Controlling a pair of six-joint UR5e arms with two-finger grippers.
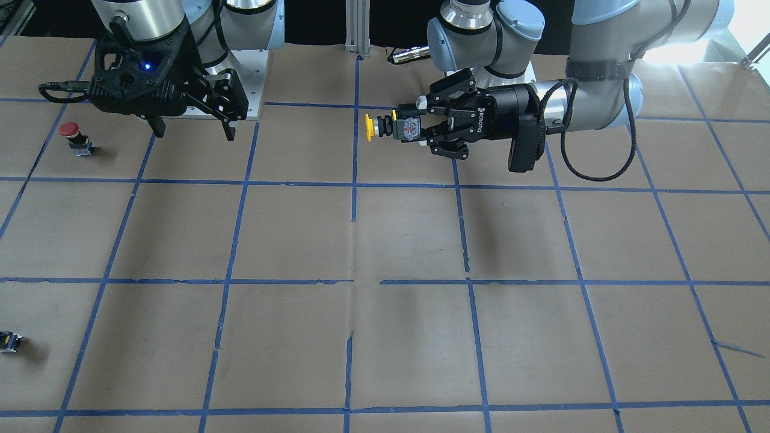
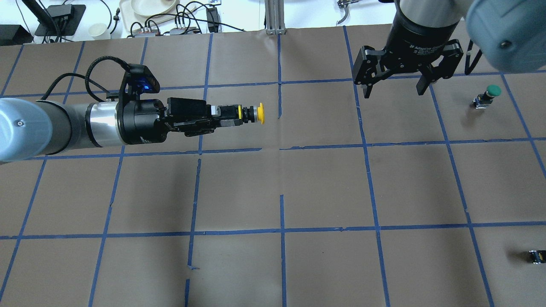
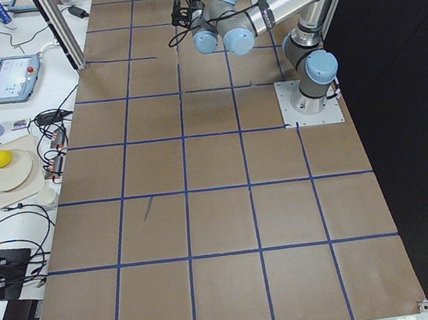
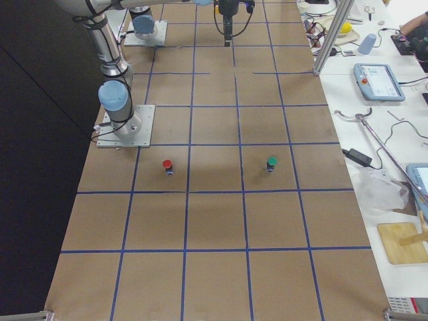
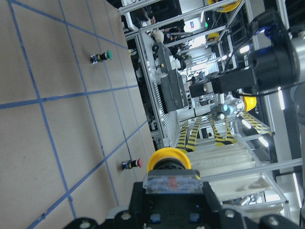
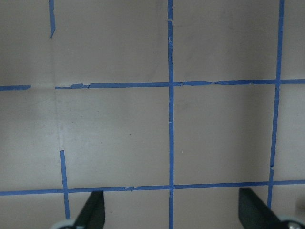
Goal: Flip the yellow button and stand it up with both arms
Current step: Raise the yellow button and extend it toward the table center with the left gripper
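My left gripper (image 1: 415,128) lies level, clamped on the yellow button (image 1: 380,128), cap out ahead; right gripper (image 2: 394,90) points down, open.

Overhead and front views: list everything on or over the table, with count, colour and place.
yellow button: 1, yellow cap, black-grey body; held sideways above the table.
red button: 1, red cap; standing near the right arm's base.
green button: 1, green cap; standing on the robot's right, farther from that base.
table: 1, brown, blue tape grid.
left gripper: black; shut on the yellow button.
right gripper: black; open, empty.
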